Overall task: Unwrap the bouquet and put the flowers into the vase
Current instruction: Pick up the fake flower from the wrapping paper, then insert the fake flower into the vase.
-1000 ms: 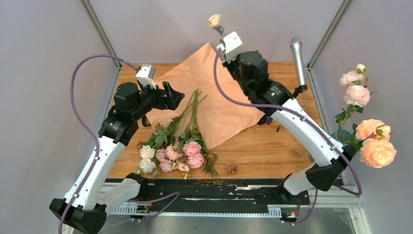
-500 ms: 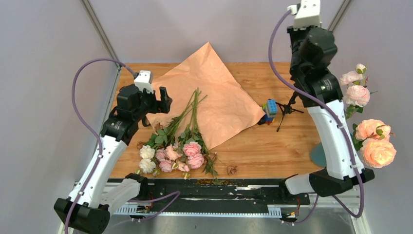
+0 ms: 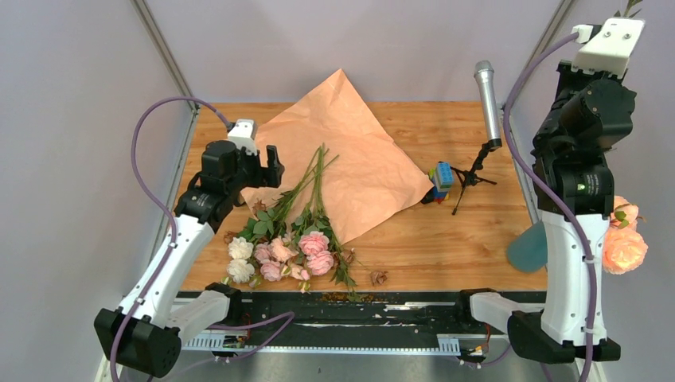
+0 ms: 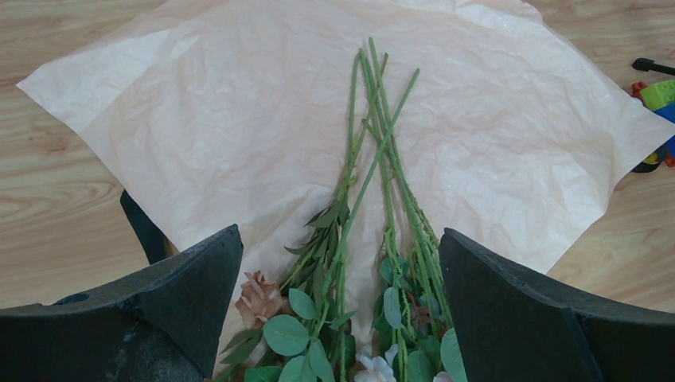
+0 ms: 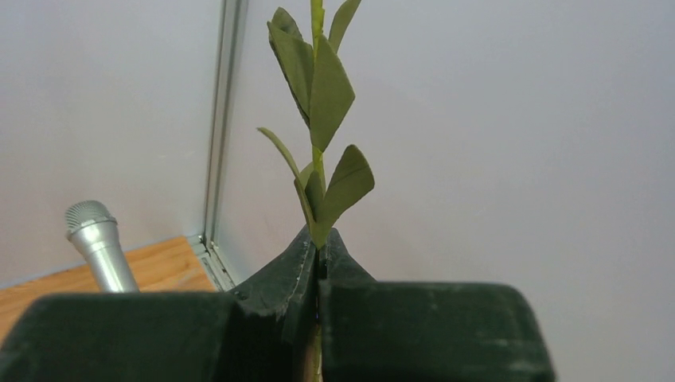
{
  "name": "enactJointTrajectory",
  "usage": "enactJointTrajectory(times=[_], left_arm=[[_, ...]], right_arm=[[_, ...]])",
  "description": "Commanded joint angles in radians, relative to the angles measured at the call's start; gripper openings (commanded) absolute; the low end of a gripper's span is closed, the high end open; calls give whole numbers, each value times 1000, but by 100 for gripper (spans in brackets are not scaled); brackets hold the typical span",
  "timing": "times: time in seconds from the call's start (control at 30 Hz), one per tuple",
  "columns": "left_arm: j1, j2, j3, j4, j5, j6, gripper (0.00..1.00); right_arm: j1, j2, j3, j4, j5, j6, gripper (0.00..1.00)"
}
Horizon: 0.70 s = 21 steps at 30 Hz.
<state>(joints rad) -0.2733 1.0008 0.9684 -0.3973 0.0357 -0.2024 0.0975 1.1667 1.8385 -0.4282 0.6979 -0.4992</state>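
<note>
Vase (image 3: 527, 247) low at table's (image 3: 446, 239) right edge, well below raised right gripper (image 5: 318, 263) clamped on one upright leafy stem (image 5: 318, 95); other flowers (image 3: 290, 247) lengthwise on paper (image 3: 350, 159), under wide-open left gripper (image 4: 341, 239), well apart from vase.

Your top camera looked down from above and behind the 2 arm bases (image 3: 135, 350), covering the whole worktop (image 3: 446, 239). Your left wrist camera hung close, facing forward and down at the paper (image 4: 199, 119) and flowers (image 4: 374, 159), both also seen from above. Your right wrist camera faced the back corner wall (image 5: 517, 159) and shared the microphone (image 5: 99, 243) with the top view.
</note>
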Motion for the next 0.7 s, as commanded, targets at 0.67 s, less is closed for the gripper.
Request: enactJointTrajectory(times=[0.67], left_arm=[[5, 19, -41, 93, 25, 1, 100]], right_arm=[[-228, -95, -132, -11, -191, 57, 0]])
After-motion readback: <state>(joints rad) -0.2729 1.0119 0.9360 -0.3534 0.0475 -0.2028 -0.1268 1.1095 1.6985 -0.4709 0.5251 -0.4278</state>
